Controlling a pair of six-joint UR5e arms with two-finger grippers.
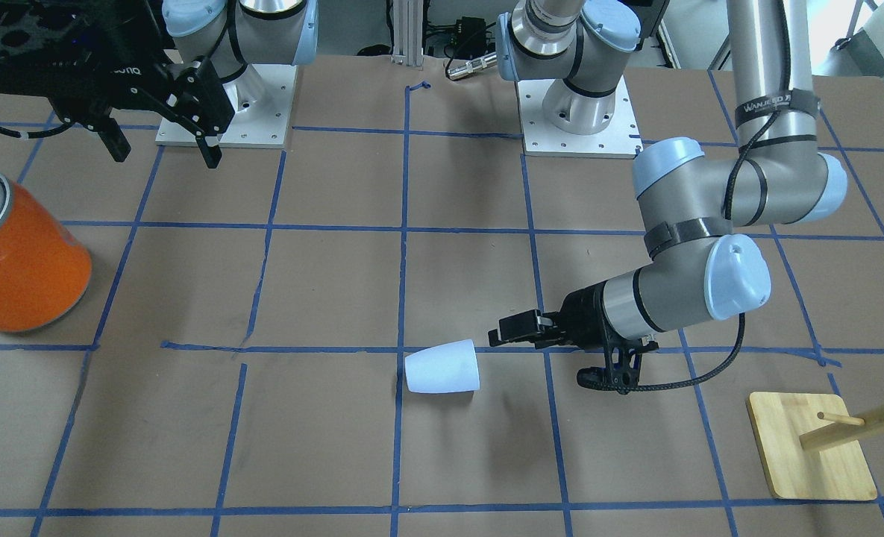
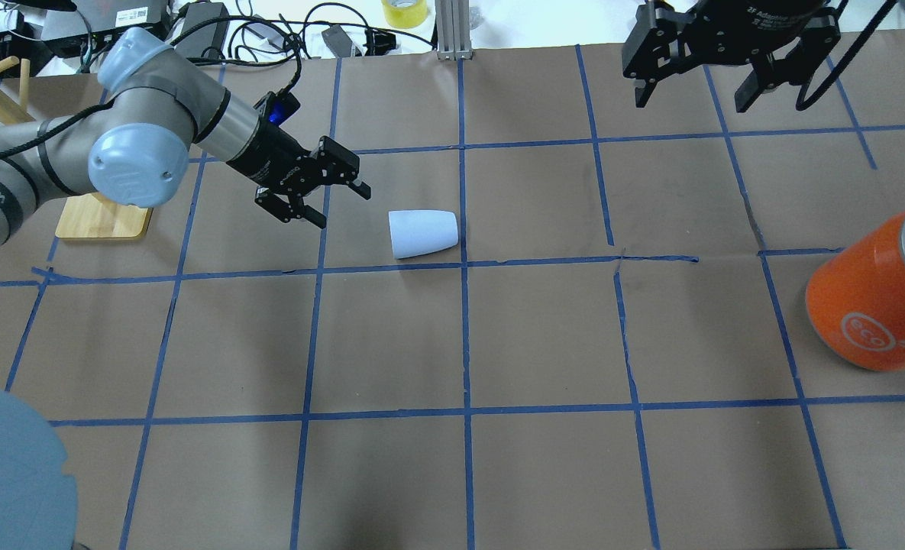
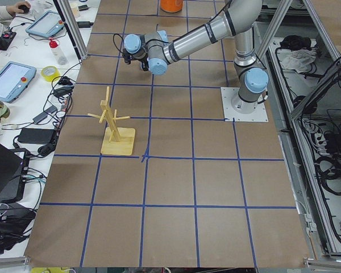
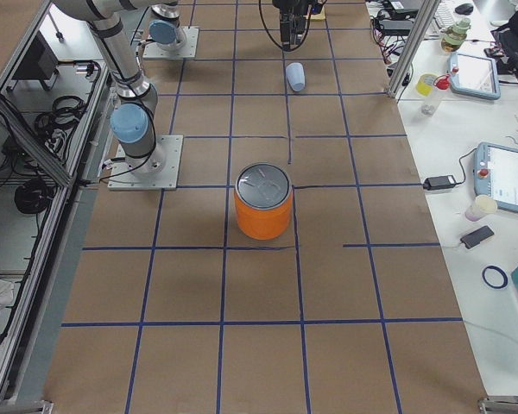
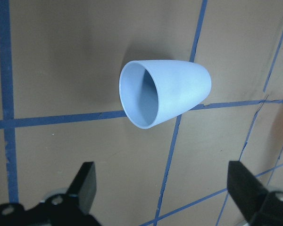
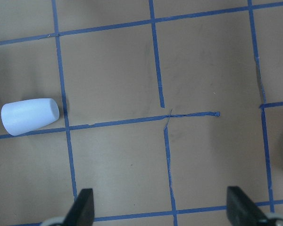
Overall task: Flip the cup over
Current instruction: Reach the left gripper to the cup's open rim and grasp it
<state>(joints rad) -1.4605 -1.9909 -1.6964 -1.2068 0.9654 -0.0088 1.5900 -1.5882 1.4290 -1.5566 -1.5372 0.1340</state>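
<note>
Because the cup (image 2: 423, 233) lies on its side on the desk (image 2: 544, 336), wide rim turned toward the left end effector (image 2: 341, 208) and narrower base pointing away from it, we read that arm's low, steeply downward-tilted reach as a line-up for a slanted grasp from above. The end effector's two fingers (image 5: 87, 181) stand spread wide with nothing between them. The cup sits just ahead of the tips, close but not touching, and roughly centred in the gap as the left wrist view shows it. We judge that this pose lets the fingers close across the rim or the tapered wall, after which a wrist turn could stand the cup up. The smooth, tapering plastic may slip or roll away if it is nudged first. The right end effector (image 2: 690, 95) hangs high and well apart from the cup, off to the side. Its jaws are also spread and hold nothing, so we take it to be parked out of the way. As for contents, the cup's mouth faces the left wrist camera and its inside shows bare. The orange canister (image 2: 872, 305), beyond the right end effector and far from the left, carries a silver top, so we cannot tell what it holds.
</note>
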